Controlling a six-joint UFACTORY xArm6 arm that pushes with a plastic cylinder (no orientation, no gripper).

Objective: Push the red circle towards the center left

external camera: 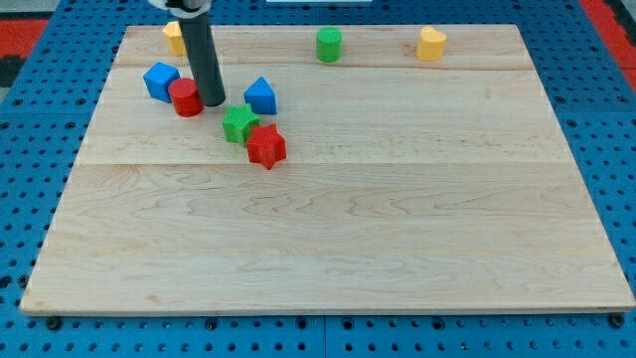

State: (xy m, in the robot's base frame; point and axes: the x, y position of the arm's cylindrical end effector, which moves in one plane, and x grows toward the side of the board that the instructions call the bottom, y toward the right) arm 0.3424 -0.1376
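Tip at red circle, upper left

Tip (213, 101) sits just right of red circle (185, 97) on worktop (397, 219), upper left. Blue cube (159, 80) touches circle's left. No hand on this rig, only a rod. Green star (239, 123) and red star (265, 146) nearby.

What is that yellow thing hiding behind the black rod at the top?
A yellow block near the board's top left corner. The rod covers its right part, so its shape cannot be made out. My tip rests beside the red circle.
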